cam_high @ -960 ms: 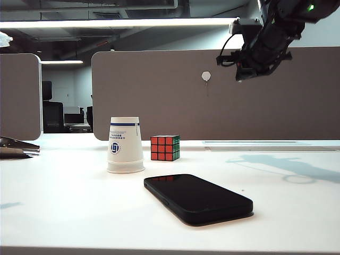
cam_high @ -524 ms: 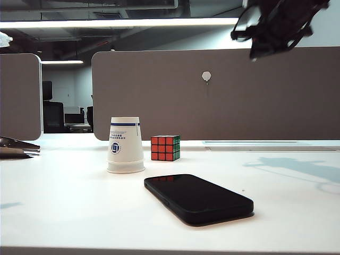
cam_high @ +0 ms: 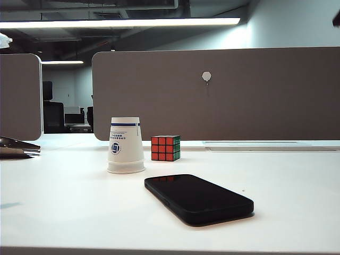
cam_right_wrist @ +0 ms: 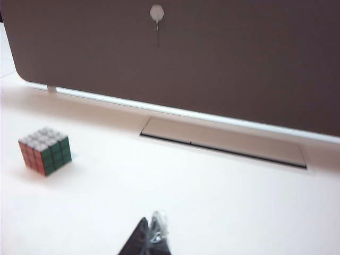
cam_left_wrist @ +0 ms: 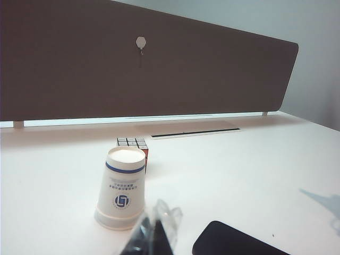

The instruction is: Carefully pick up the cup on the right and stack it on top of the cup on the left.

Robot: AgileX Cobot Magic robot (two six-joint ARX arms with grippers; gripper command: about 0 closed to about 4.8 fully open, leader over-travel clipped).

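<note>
A white table (cam_high: pixel 297 186) is seen from low down, backed by a brown partition (cam_high: pixel 255 95) on which a small white hook (cam_high: pixel 206 76) is fixed. A paper cup (cam_high: pixel 125 145), white with a blue band and logo, is set upside down left of centre. Just beside it on the right, slightly further back, a Rubik's cube (cam_high: pixel 165 147) is placed, its red face turned forward. A black phone (cam_high: pixel 198 198) is laid flat, screen up, nearer the camera and apart from both. A metallic object (cam_high: pixel 18 148) is cut off at the left edge. Of the right arm (cam_high: pixel 337 19), only a dark sliver is shown at the upper right edge; neither gripper is visible.
</note>
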